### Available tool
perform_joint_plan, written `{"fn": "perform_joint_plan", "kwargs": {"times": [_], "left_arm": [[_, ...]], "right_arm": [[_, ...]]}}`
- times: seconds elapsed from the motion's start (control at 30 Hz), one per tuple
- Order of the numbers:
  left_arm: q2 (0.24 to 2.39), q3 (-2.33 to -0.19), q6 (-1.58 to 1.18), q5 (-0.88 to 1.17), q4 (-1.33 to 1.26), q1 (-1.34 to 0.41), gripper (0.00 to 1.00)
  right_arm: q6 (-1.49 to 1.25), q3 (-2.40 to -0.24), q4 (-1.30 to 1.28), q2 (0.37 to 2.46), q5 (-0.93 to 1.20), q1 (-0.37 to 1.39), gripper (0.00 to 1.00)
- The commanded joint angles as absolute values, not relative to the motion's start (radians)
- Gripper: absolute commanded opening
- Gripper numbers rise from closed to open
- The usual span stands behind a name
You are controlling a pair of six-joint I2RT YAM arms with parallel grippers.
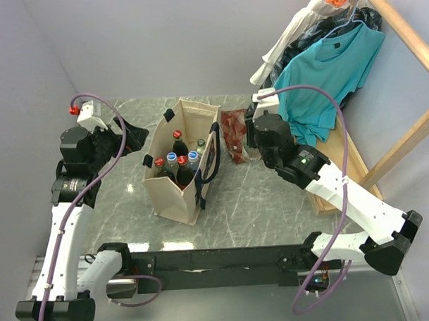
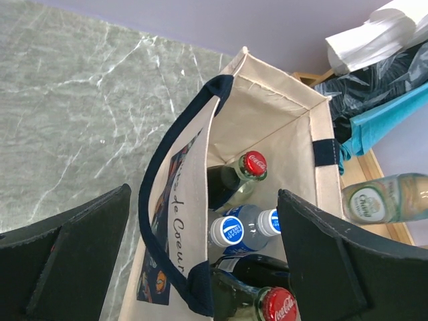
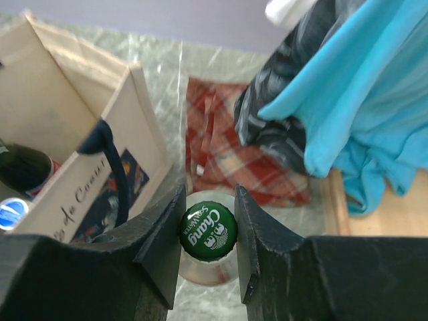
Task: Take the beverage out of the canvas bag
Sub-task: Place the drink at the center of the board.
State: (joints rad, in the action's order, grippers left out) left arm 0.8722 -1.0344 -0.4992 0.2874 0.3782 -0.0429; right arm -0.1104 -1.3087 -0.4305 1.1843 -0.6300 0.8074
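Green-capped bottle [image 3: 208, 231] in right end effector [image 3: 208, 224]

Inside the canvas bag [image 1: 175, 193] the bottles [image 1: 178, 160] show only caps and shoulders, their labels too small to read from above. In the left wrist view a red-capped bottle [image 2: 279, 306] is cut off at 6 o'clock, and the Chang bottle [image 2: 384, 198] runs out at 3 o'clock. In the right wrist view the fingers [image 3: 160, 247] of the right gripper [image 3: 208, 229] partly hide that bottle below its cap.
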Motion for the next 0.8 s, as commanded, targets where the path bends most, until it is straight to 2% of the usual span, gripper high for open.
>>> {"fn": "perform_joint_plan", "kwargs": {"times": [0.0, 0.77], "left_arm": [[0.877, -1.081, -0.492, 0.273, 0.365, -0.043, 0.96], [0.882, -1.035, -0.522, 0.256, 0.336, -0.043, 0.96]], "right_arm": [[-0.175, -1.301, -0.247, 1.143, -0.6, 0.788, 0.0], [-0.279, -1.092, -0.075, 1.232, -0.537, 0.776, 0.0]]}}
